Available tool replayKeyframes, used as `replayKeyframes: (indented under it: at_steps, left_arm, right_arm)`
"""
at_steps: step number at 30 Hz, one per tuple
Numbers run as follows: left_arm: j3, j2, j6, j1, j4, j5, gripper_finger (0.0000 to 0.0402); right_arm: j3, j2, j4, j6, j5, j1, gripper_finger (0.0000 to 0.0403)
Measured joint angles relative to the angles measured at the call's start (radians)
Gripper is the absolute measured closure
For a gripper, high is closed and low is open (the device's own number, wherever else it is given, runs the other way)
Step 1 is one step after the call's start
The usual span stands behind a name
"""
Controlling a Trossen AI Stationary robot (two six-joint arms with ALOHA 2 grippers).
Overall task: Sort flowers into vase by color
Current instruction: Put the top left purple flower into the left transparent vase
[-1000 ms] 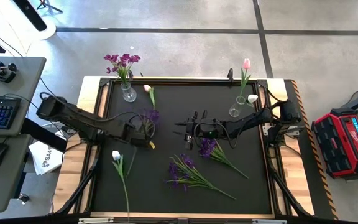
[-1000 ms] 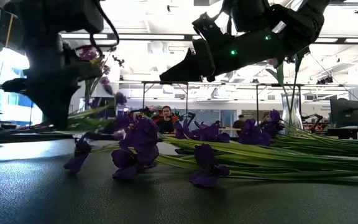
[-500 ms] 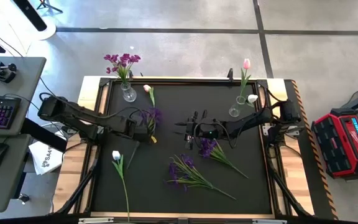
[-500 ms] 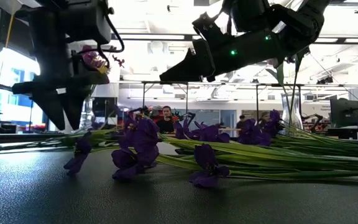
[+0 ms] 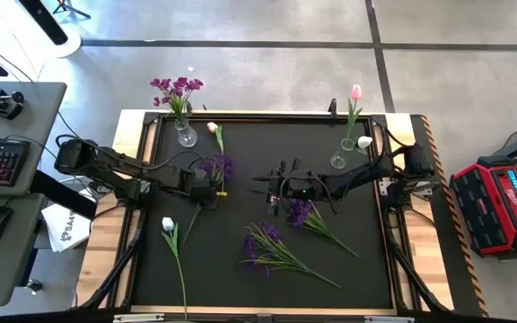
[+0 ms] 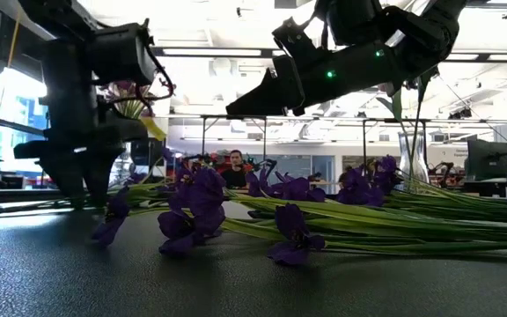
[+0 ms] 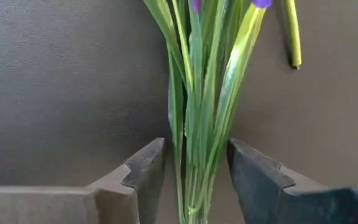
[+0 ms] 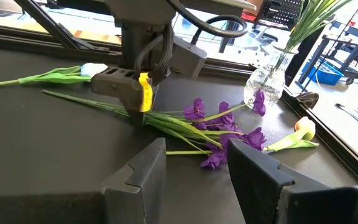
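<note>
Black matting covers the big table (image 5: 240, 296), with 2 glass vases at the back. One vase (image 5: 186, 135) holds purple flowers, the other vase (image 5: 337, 161) holds a pink tulip. More purple flowers (image 5: 276, 251) lie in the middle. The left gripper (image 5: 206, 194) sits low with its fingers apart around the green stems of a purple bunch (image 7: 197, 93). It was shut a second ago. Next it likely needs to squeeze and lift. The right gripper (image 5: 273, 190) waits half open.
</note>
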Motion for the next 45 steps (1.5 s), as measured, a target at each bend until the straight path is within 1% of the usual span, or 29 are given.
replayKeyframes:
  at_steps: [4, 11, 12, 15, 18, 19, 21, 23, 25, 27, 29, 31, 32, 33, 34, 35, 38, 39, 41, 45]
  left_arm:
    - [-0.003, 0.0, 0.022, 0.0, -0.006, 0.0, 0.0283]
    - [-0.002, -0.002, 0.056, 0.025, -0.039, 0.016, 0.0386]
    - [-0.001, -0.008, 0.072, 0.028, -0.037, 0.017, 0.0392]
    - [0.023, -0.033, 0.125, 0.033, -0.015, 0.011, 0.0393]
    - [0.058, -0.102, 0.193, 0.029, 0.03, -0.048, 0.0398]
    - [0.067, -0.13, 0.22, 0.024, 0.04, -0.081, 0.0398]
    - [0.085, -0.204, 0.285, 0.012, 0.041, -0.182, 0.0399]
    - [0.091, -0.29, 0.371, -0.004, 0.048, -0.32, 0.04]
    - [0.091, -0.375, 0.465, -0.027, 0.047, -0.492, 0.04]
    - [0.091, -0.451, 0.59, -0.054, 0.079, -0.679, 0.04]
    - [0.091, -0.508, 0.739, -0.075, 0.15, -0.859, 0.04]
    - [0.091, -0.544, 0.902, -0.077, 0.243, -0.995, 0.0401]
    - [0.091, -0.559, 0.986, -0.071, 0.295, -1.024, 0.0401]
    - [0.091, -0.573, 1.07, -0.059, 0.345, -1.025, 0.0401]
    - [0.091, -0.586, 1.152, -0.042, 0.386, -0.991, 0.0401]
    - [0.091, -0.598, 1.22, -0.021, 0.417, -0.928, 0.0401]
    - [0.06, -0.637, 1.378, 0.064, 0.531, -0.685, 0.0401]
    - [0.038, -0.651, 1.409, 0.096, 0.572, -0.63, 0.0401]
    - [-0.015, -0.68, 1.456, 0.166, 0.688, -0.572, 0.0401]
    - [-0.15, -0.739, 1.51, 0.308, 0.958, -0.537, 0.0401]
  right_arm:
    - [0.0, 0.0, 0.0, 0.0, 0.0, 0.0, 0.0249]
    - [0.0, 0.0, 0.0, 0.007, 0.0, 0.0, 0.0249]
    - [0.0, 0.0, 0.0, 0.007, 0.0, 0.0, 0.0249]
    - [0.0, 0.0, 0.0, 0.007, 0.0, 0.0, 0.0249]
    - [0.0, 0.0, 0.0, 0.007, 0.0, 0.0, 0.0249]
    - [0.0, 0.0, 0.0, 0.007, 0.0, 0.0, 0.0249]
    - [0.0, 0.0, 0.0, 0.007, 0.0, 0.0, 0.0249]
    - [0.0, 0.0, 0.0, 0.007, 0.0, 0.0, 0.0249]
    - [0.0, 0.0, 0.0, 0.007, 0.0, 0.002, 0.0249]
    - [0.0, 0.0, 0.0, 0.007, 0.0, 0.003, 0.0249]
    - [0.0, 0.0, 0.001, 0.007, 0.0, 0.004, 0.0249]
    - [0.0, 0.0, 0.008, 0.008, 0.0, 0.004, 0.0249]
    - [0.0, 0.0, 0.01, 0.007, 0.0, 0.004, 0.0249]
    - [0.0, 0.0, 0.015, 0.006, 0.0, 0.004, 0.0249]
    - [0.0, 0.0, 0.018, 0.003, 0.0, 0.004, 0.0249]
    - [0.0, 0.0, 0.024, 0.002, 0.0, 0.004, 0.0249]
    - [0.0, 0.0, 0.045, 0.002, 0.0, 0.004, 0.0249]
    - [0.0, 0.0, 0.047, 0.001, 0.0, 0.004, 0.0249]
    - [0.0, 0.0, 0.049, 0.0, 0.0, 0.004, 0.0249]
    - [0.0, 0.0, 0.048, 0.0, 0.0, 0.004, 0.0249]
